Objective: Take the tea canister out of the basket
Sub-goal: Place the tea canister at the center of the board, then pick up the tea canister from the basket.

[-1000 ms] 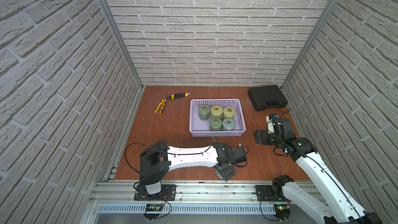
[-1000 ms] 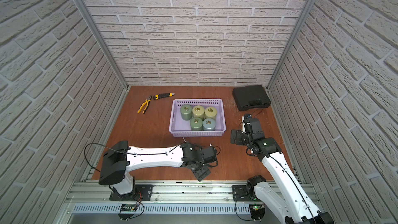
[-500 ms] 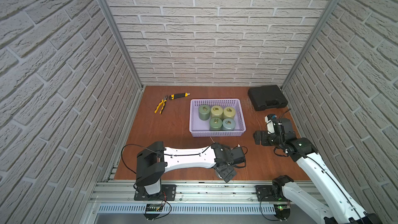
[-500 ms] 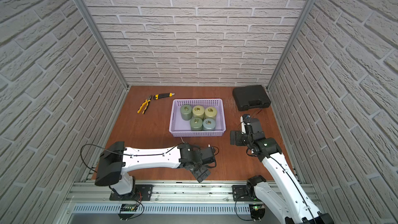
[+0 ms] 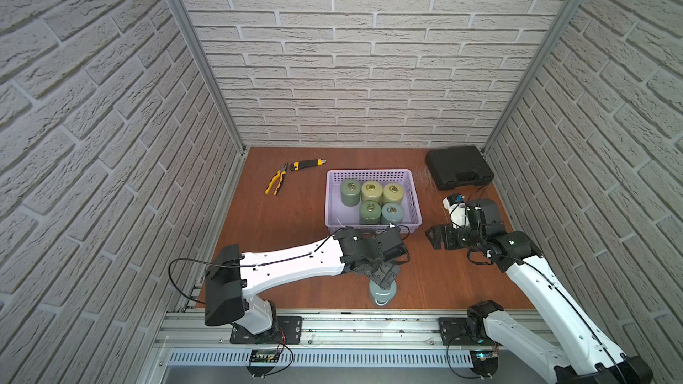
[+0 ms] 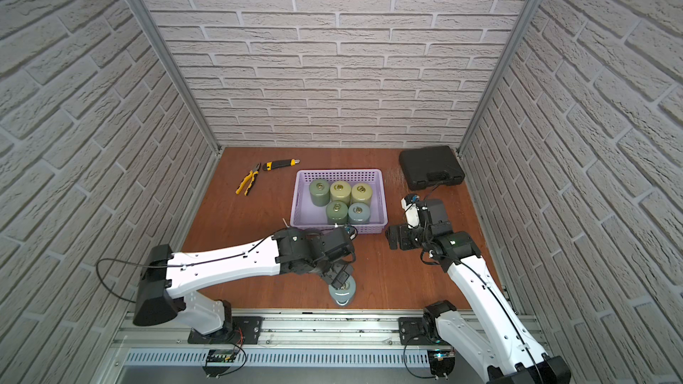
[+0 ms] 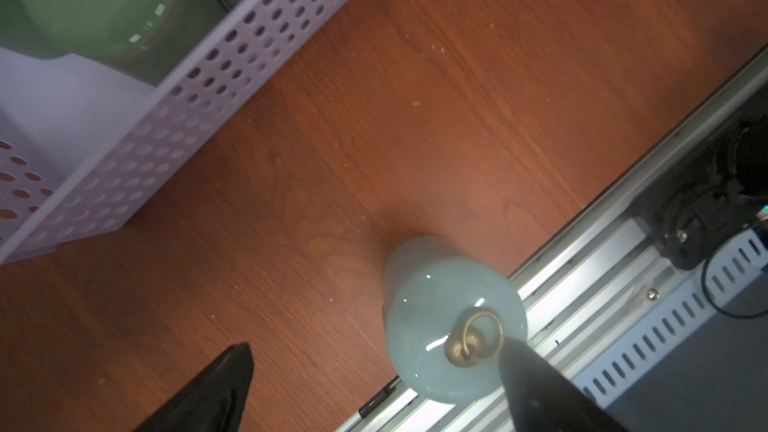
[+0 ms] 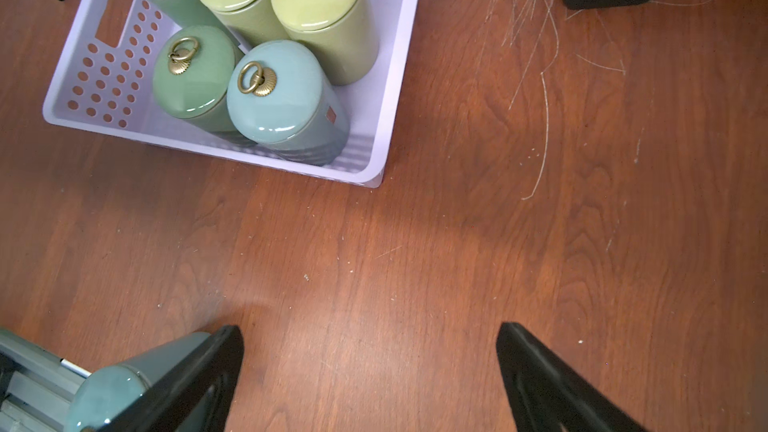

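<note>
Near the front edge of the table [image 5: 295,223], outside the basket [image 5: 369,175], the pale blue tea canister [image 7: 453,317] stands upright beneath the left pincer [image 7: 374,350], whose jaws are spread wide. Beside the basket, the right pincer [image 8: 369,330] hangs equally agape.

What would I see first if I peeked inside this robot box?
First, the lavender basket in the middle of the wooden table, with five shiny green, yellow and blue tea canisters standing inside. Next, a sixth pale blue canister standing alone near the table's front edge, just under the open left gripper. Yellow-handled pliers lie at the far left and a black case at the far right.
</note>
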Tool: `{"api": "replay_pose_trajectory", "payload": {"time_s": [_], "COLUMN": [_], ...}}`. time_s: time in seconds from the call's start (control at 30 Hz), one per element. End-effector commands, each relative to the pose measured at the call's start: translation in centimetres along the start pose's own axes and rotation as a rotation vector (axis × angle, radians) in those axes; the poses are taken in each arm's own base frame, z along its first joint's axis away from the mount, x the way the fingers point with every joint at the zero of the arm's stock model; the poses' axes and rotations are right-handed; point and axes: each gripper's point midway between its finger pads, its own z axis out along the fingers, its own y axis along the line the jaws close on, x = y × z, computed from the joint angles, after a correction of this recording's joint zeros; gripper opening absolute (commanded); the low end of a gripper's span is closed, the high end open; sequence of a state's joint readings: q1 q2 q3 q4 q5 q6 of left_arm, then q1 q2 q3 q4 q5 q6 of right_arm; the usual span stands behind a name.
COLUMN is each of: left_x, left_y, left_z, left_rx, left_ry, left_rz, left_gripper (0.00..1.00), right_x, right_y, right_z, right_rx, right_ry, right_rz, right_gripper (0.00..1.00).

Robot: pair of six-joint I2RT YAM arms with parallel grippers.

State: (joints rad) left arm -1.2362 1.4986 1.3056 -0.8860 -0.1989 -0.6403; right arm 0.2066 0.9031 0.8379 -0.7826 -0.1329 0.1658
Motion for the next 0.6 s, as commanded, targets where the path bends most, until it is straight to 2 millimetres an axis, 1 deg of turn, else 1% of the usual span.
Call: {"api": "replay_pose_trajectory", "payload": {"time_s": [0.0, 0.13, 0.3, 0.57], "left_x": [-1.2, -2.1, -2.9, -3.2], "left_y": [2.7, 5.2, 7.6, 11.3], "left_z": [-1.3, -1.8, -2.2, -2.9], "left_rx": [-0.049, -0.082, -0.116, -0.185], "left_ry": [-0.066, -0.117, -0.171, -0.232], "left_rz": [-0.068, -0.137, -0.212, -0.311], "left_gripper": [0.98, 0.98, 0.98, 0.98], "right_x": [-2.1, -2.4, -3.1, -4.1], "right_y": [1.3, 2.0, 2.4, 3.1], "right_z": [-0.6, -0.3, 0.2, 2.4], "right_rx": [-0.064, -0.099, -0.112, -0.115], "right_ry": [-0.059, -0.042, -0.013, 0.039], "right_rz": [-0.037, -0.044, -0.043, -0.065], "right_gripper": [1.0, 0.99, 0.99, 0.99]}}
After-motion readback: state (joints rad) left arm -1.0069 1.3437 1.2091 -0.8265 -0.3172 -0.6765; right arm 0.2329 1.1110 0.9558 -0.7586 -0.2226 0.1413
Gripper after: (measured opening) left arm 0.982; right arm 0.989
